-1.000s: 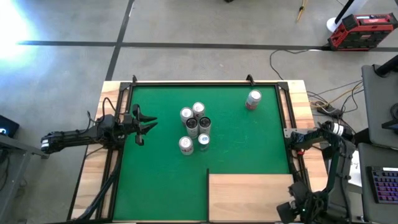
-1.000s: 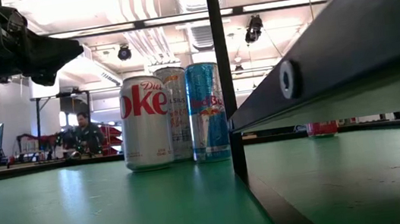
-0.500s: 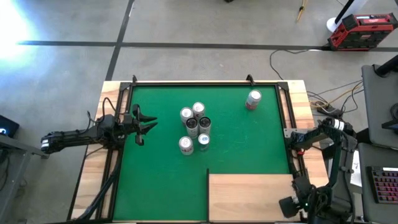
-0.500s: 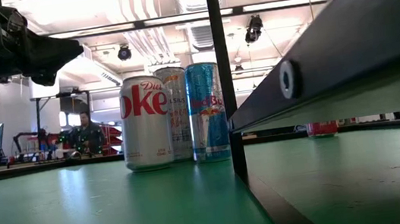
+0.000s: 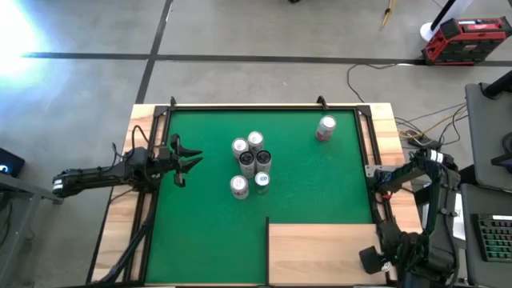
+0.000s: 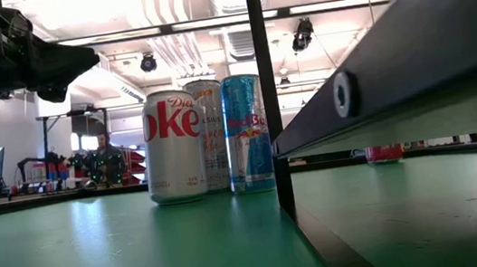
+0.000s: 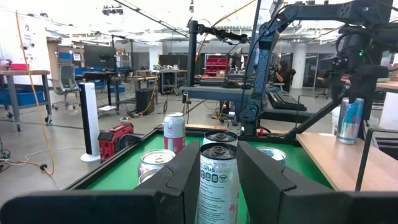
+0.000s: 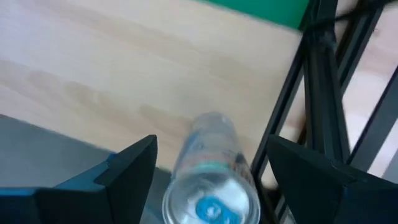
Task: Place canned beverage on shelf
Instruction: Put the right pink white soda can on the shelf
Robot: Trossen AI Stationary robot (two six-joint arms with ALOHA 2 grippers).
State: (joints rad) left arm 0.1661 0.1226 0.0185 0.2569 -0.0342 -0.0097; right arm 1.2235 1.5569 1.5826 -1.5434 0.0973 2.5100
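A slim silver can with a blue tab [image 8: 211, 168] stands upright on the pale plywood shelf [image 5: 320, 252], by its right edge; the left wrist view shows this can [image 7: 350, 121] too. My right gripper [image 8: 211, 142] is above it, pointing down and open. Its fingers stand on either side of the can's top, with a gap on each side. My left gripper [image 5: 190, 158] waits level at the green mat's left edge, mostly shut and holding nothing. Several cans [image 5: 250, 160] stand grouped mid-mat.
One red-and-silver can [image 5: 326, 126] stands alone at the mat's far right. Black frame rails [image 8: 323, 93] run just right of the shelf. The low view shows a Diet Coke can [image 6: 172, 144], a blue can [image 6: 247, 132] and the shelf's dark edge rail [image 6: 395, 69].
My right arm has shifted a little at the shelf's near right corner, its elbow going toward the table's right edge. The grouped cans and my left arm have kept still.
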